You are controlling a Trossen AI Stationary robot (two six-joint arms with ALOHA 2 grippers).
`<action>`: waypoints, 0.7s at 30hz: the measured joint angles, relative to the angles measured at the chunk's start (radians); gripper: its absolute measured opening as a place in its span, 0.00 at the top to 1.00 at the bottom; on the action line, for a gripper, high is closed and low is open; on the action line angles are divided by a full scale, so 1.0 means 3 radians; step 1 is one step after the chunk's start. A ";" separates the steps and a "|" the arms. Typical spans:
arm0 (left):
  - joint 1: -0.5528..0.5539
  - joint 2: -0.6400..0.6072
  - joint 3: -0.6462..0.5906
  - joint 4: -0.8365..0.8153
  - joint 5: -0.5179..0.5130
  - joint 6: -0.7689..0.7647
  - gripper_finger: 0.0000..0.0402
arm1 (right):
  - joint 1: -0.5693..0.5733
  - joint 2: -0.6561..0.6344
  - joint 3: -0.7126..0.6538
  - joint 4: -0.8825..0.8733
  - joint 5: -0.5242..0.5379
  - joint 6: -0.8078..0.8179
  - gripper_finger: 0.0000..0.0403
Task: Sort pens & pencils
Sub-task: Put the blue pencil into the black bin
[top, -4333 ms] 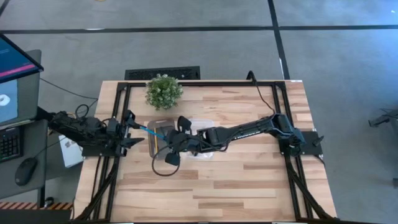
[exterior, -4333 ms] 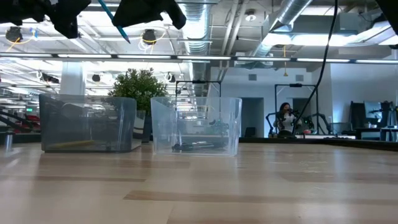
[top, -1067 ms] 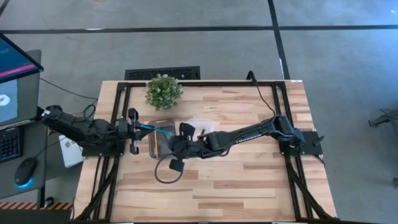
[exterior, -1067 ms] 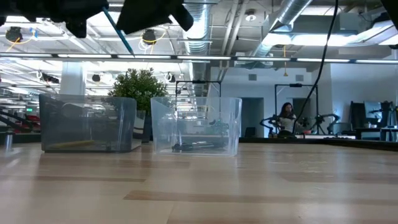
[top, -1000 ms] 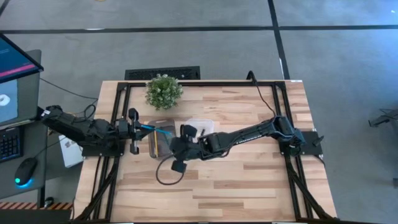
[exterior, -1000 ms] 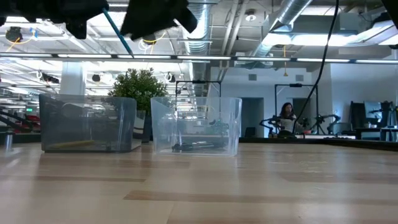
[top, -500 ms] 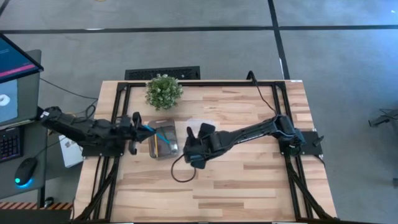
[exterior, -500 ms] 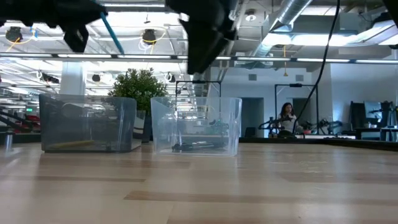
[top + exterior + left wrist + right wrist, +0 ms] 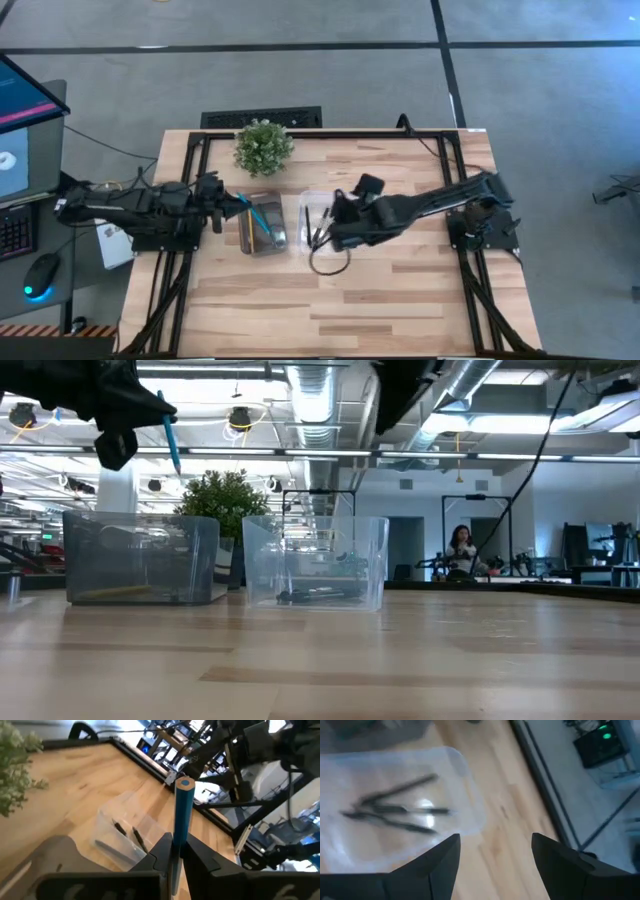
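Left gripper (image 9: 222, 200) up off the counter (image 9: 400, 290) at the left edge, jaws clamped on the blue pencil (image 9: 182, 815); pencil nearly upright in the low view (image 9: 167, 430), hanging above the left bin. Left bin (image 9: 262, 226) tinted, sits just right of that gripper; yellow pencil (image 9: 125, 591) lying flat on its floor, one more thin stick visible in it from above, colour unclear.

Right gripper (image 9: 495, 860) above the near-right side of the clear bin (image 9: 318, 222), jaws spread wide, nothing between them. From the right wrist view, three dark pens (image 9: 395, 810) lying crossed on the floor of that clear bin. Same pens visible low in the clear bin in the low view (image 9: 315, 595).

Two bins side by side mid-counter, narrow gap between, tinted one left, clear one right. Potted plant (image 9: 263, 147) at the far edge, behind the bins. Monitor (image 9: 25, 120), keyboard and mouse (image 9: 42, 272) on a desk left of the counter. Person (image 9: 462, 550) far back in the room in the low view.
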 joint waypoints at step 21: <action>0.0333 0.0215 0.0016 -0.0304 0.0090 -0.1480 0.96 | -0.0123 -0.2157 -0.3182 0.3141 -0.0024 -0.0525 0.34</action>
